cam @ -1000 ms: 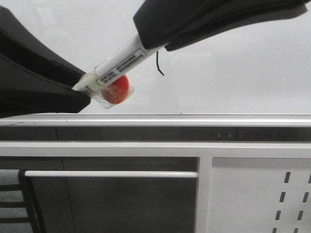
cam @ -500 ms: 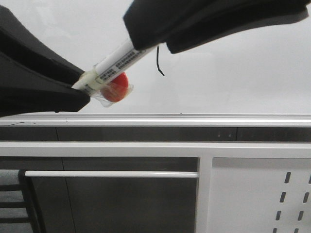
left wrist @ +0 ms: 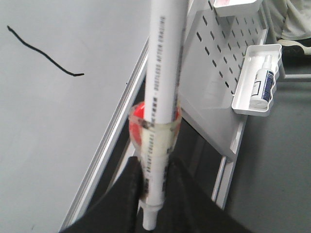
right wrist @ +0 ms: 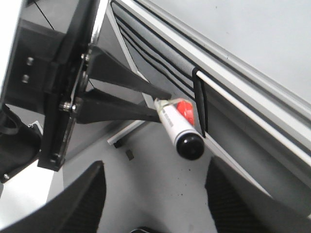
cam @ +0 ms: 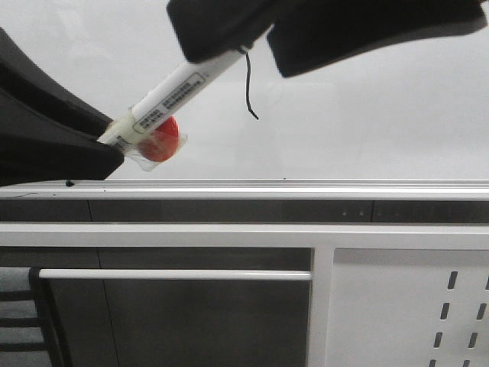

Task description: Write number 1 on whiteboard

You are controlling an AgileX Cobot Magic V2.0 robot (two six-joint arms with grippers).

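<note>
Whiteboard: we found the whiteboard (cam: 367, 115) filling the upper part of the front view, glossy and white, with its silver edge strip (cam: 306, 189) along the near side.
Perforated panel: we noted a white perforated panel (left wrist: 214, 82) below the board's edge, with a small white tray (left wrist: 255, 97) hung on it that carried a spray bottle (left wrist: 263, 85).
Left gripper: we saw the left gripper (left wrist: 148, 182) clamped on the tail end of a white marker (cam: 172, 88); both dark fingers (right wrist: 121, 97) pressed the barrel from either side.
Right gripper: we saw the right gripper (cam: 267, 34) above the marker's other end, its two fingers spread apart with the black-capped tip (right wrist: 189, 145) between them and touching neither in the right wrist view; we recorded it as released.
Marker: it lay tilted, low at the left gripper and rising toward the right one, with clear tape (left wrist: 153, 133) and a red piece (cam: 159, 141) bound to the barrel near the left fingers.
Number 1: we found the number 1 (cam: 247, 88) as a thin black stroke on the whiteboard, hooked at its lower end, just beside the marker's upper end in the front view.
</note>
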